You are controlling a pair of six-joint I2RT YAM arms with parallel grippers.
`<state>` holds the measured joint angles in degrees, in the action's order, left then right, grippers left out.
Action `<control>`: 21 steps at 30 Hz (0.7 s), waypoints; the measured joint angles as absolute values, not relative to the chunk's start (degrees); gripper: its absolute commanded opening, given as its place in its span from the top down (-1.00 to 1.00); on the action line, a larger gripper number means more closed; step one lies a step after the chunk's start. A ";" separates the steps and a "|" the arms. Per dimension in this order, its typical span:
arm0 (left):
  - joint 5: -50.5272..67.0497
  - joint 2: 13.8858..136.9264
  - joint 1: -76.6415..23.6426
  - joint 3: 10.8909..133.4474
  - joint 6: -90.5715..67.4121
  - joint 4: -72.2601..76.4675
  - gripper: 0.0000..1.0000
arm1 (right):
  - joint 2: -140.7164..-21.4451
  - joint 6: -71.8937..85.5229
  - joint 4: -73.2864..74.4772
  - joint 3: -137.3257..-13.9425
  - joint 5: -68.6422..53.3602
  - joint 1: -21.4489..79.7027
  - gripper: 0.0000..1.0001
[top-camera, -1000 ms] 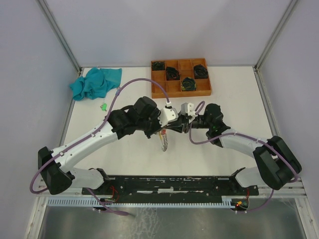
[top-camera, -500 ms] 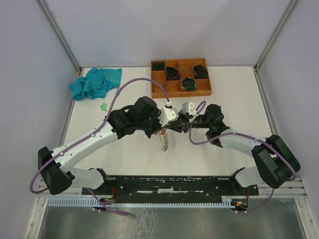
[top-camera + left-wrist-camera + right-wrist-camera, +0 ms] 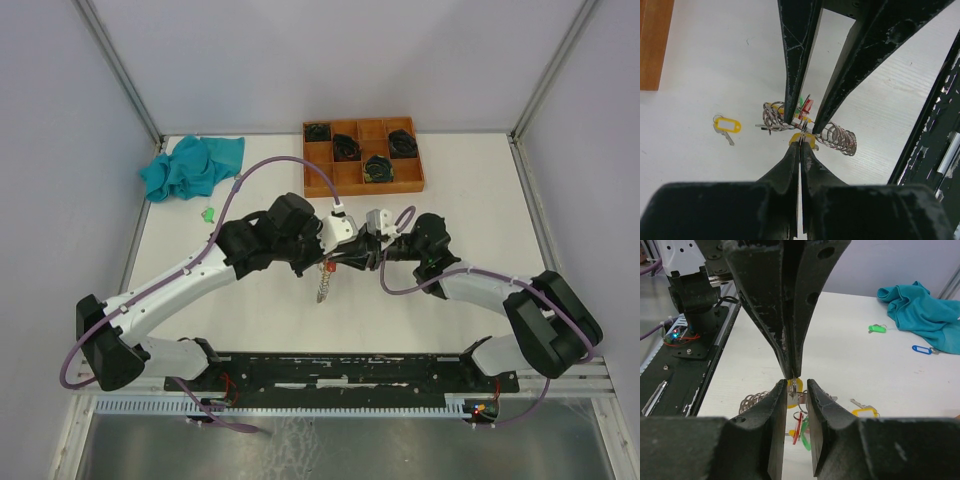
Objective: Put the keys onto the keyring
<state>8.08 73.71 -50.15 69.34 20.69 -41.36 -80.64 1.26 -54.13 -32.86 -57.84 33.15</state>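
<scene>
Thin metal is what your left gripper [image 3: 800,142] has pinched: its fingers are pressed tight together on a bit of steel beside a yellow tag [image 3: 810,141], which sits edge-on above the middle of the table. Your right gripper [image 3: 796,383] faces it from the right, jaws a little apart, astride that tag and the bunch of rings [image 3: 840,141]. It clamps nothing yet. The bunch is a coil of thin steel rings carrying a red tag [image 3: 808,106] and a green tag [image 3: 801,100], and it dangles below the two grippers. A second yellow-tagged key [image 3: 727,125] lies flat just on their far side. Its oval tag runs near to far, and its small metal blade slants left and near. A green-tagged key [image 3: 208,214] and a blue-tagged key [image 3: 922,349] lie further left, close to the teal cloth [image 3: 192,165] in the far left corner. The table [image 3: 480,210] is plain white between pale grey walls, with a wooden tray [image 3: 362,155] at its far edge.
</scene>
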 measured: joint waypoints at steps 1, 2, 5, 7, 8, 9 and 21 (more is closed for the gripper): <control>8.08 73.71 -50.11 69.34 20.69 -41.36 0.95 | -80.60 1.26 -54.24 -32.60 -57.82 33.17 0.36; 8.05 73.71 -50.09 69.34 20.69 -41.36 0.95 | -80.42 1.10 -54.00 -32.27 -57.71 33.17 0.36; 8.05 73.71 -49.95 69.34 20.69 -41.36 0.95 | -78.91 -0.54 -50.85 -31.88 -57.41 33.15 0.37; 8.10 73.71 -49.95 69.34 20.69 -41.36 0.95 | -77.69 -1.45 -49.10 -31.88 -57.41 33.15 0.37; 8.16 73.71 -49.95 69.34 20.69 -41.36 0.95 | -77.43 -1.72 -48.82 -31.88 -57.43 33.17 0.38; 8.25 73.71 -49.95 69.34 20.69 -41.36 0.95 | -77.38 -1.83 -48.80 -31.88 -57.45 33.17 0.38; 10.33 73.71 -49.95 69.34 20.69 -41.30 0.95 | -81.38 -0.19 -51.57 -31.97 -57.58 33.95 0.46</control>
